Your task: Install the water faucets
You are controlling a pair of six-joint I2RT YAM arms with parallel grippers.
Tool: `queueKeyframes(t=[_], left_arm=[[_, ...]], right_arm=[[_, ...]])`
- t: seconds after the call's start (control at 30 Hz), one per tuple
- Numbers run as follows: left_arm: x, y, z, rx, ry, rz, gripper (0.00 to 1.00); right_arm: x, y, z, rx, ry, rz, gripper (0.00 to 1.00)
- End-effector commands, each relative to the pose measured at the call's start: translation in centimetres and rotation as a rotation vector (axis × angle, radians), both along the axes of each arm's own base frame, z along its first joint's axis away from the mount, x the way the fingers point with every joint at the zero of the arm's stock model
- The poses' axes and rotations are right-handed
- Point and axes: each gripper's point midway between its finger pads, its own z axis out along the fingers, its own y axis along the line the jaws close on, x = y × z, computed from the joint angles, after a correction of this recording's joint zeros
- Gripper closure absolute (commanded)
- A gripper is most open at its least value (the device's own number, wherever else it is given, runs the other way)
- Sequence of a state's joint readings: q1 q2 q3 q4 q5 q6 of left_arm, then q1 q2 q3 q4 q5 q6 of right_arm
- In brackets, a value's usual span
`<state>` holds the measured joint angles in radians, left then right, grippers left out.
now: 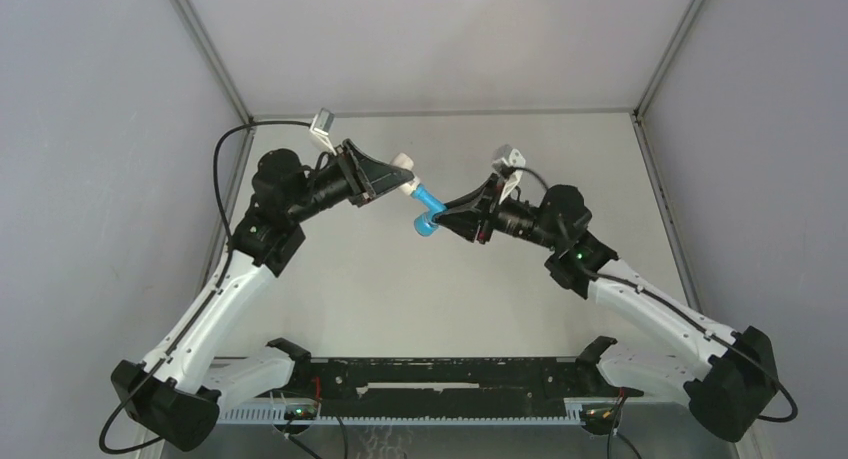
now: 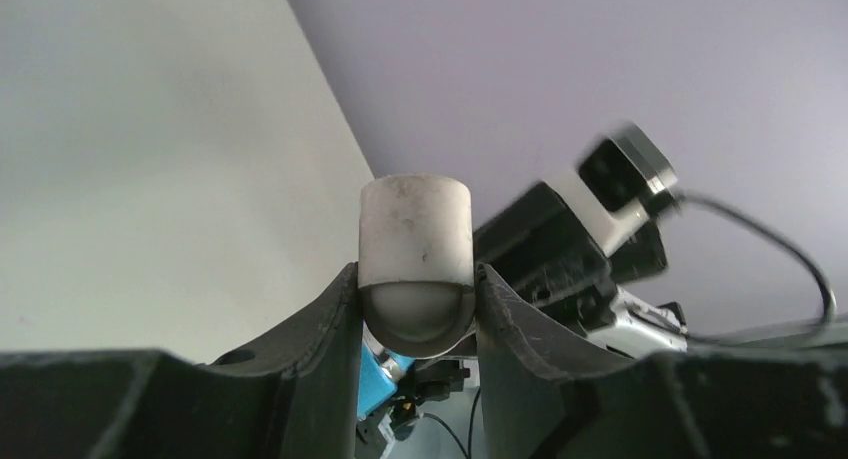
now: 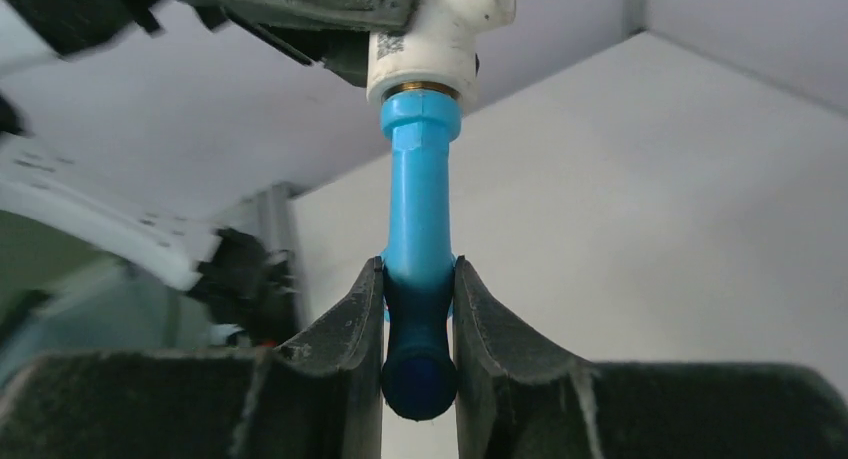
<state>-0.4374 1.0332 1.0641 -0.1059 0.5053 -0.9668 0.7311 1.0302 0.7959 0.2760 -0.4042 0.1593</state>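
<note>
- Blue faucet: one piece of bright-blue plastic, darker at the gripped end. It is carried in the air above the table, between the two arms, over the far half of the table in the top view. It lies tilted there, its upper end towards the left arm.
- Right gripper: fingers drawn close on the dark end of the blue faucet, one pad on each side. The rounded tip of the faucet shows past the pads.
- White fitting: short cylinder with a scuffed surface, its rounded end towards the left wrist camera.
- Left gripper: fingers pressed in on the white fitting from both sides. Much of the cylinder stands out beyond the fingertips.
- Joint: the round, collared end of the blue faucet meets the mouth of the white fitting, with a brass ring between them. How deep it sits cannot be told.
- Arms: both raised, with the wrists facing each other.
</note>
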Motion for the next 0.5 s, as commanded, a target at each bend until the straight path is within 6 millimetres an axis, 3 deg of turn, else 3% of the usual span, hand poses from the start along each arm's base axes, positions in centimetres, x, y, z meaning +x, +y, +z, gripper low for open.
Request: queueKeyframes(t=[0.0,0.17,0.3,0.33,0.37,0.4,0.47], left_arm=[[-1.6,0.2,4.6,-0.077,-0.257,-0.053,1.0],[-2.6,0.3,5.2,-0.083,-0.358,-0.079,1.0],[-2.6,0.9,5.5,-0.088,-0.382,-0.039,1.0],[-2.4,1.2,5.6,-0.086,-0.384,-0.016,1.0],[-2.4,1.5,5.8,-0.086,-0.39,0.007,1.0],[-2.3,1.8,5.9,-0.085,-0.392,0.028,1.0],[-2.2,2.4,6.2,-0.079,-0.391,0.067,1.0]], right_arm=[[-5.0,0.0,5.2,0.248,0.404,0.421,1.0],[-5.3,-0.4,6.4,0.284,0.826,0.654,1.0],[-4.5,-0.2,6.3,0.338,0.941,0.694,0.99],[-4.2,-0.1,6.0,0.341,0.942,0.688,0.81],[-3.8,-0.1,5.5,0.343,0.951,0.668,0.53],[-3.4,0.0,5.0,0.339,0.956,0.639,0.33],[-2.7,0.1,3.8,0.31,0.926,0.554,0.1]])
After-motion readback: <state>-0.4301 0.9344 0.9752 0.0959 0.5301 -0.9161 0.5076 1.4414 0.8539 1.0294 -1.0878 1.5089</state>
